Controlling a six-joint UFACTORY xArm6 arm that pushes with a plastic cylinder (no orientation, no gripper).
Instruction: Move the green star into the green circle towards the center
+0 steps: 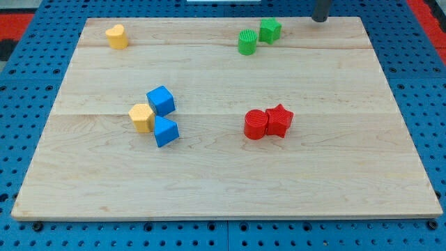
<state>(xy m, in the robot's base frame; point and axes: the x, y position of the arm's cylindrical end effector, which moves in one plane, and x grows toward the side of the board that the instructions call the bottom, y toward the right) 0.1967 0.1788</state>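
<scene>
Green star (270,30) sits near the board's (223,181) top edge, just apart from the green circle (247,42) at its lower left. My tip (320,19) hangs at the view's top, right of the star, apart from it. No jaws, just a bare rod holding nothing. Red circle (256,125) and red star (279,120) touch at centre-right.

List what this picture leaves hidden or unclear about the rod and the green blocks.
- My tip: the rod is cut off by the view's top edge; only its lower end shows.
- Star's far side: hidden by its own body.
</scene>
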